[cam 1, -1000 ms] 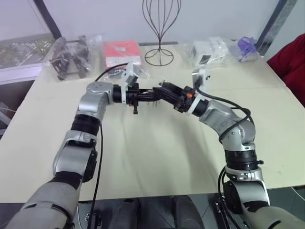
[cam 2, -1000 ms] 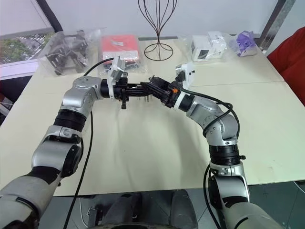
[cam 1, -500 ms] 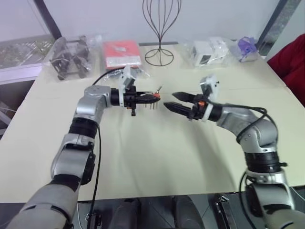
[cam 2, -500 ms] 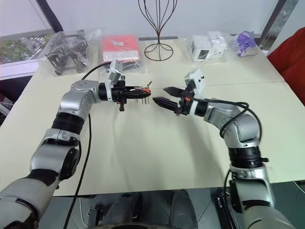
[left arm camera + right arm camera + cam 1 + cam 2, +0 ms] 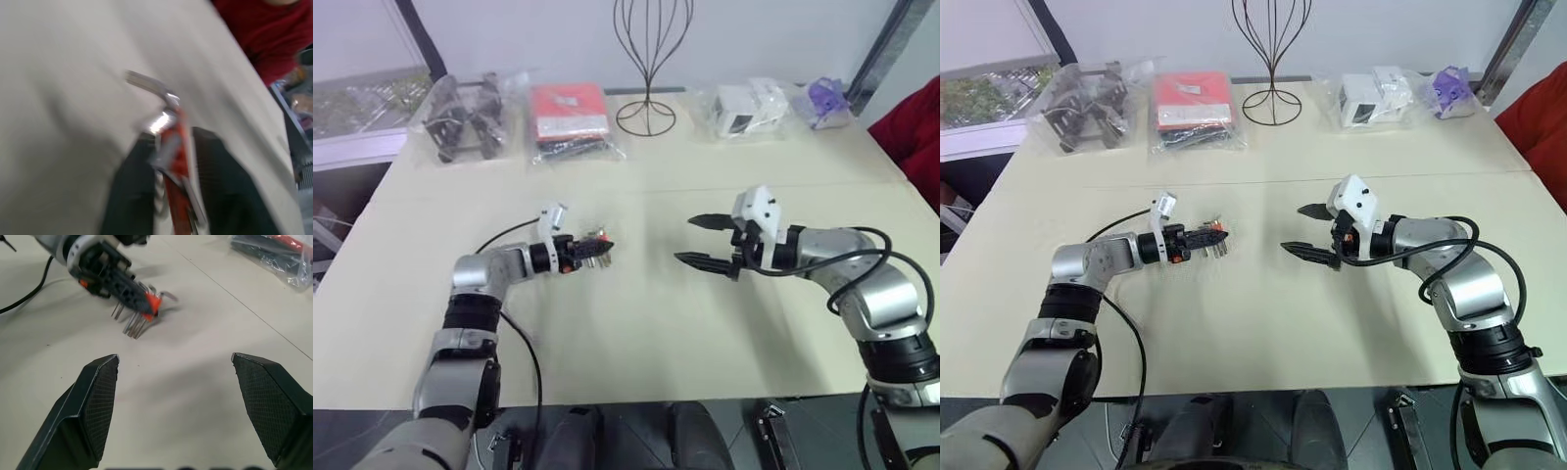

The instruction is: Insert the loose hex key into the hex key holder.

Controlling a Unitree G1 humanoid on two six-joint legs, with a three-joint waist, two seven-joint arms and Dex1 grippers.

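My left gripper (image 5: 588, 250) hangs low over the cream table (image 5: 636, 333), shut on the red-orange hex key holder (image 5: 598, 245). The holder's (image 5: 152, 303) short dark keys fan downward, and their tips hang above the tabletop. A thin hex key (image 5: 146, 83) with a bent end sticks out of the holder's (image 5: 174, 156) far end. My right gripper (image 5: 685, 240) hovers a short way to the right of the holder, pointing at it. Its jaws are wide open and hold nothing.
Along the table's far edge stand a black wire stand (image 5: 646, 59), a red packet in clear plastic (image 5: 568, 108), a bag of black parts (image 5: 460, 113) and bags with white and purple items (image 5: 744, 98). Red cloth (image 5: 920, 117) shows at the right edge.
The two grippers were together at the holder one second ago. Since then my left arm has come down toward the table with the holder, and my right gripper has drawn away to the right.
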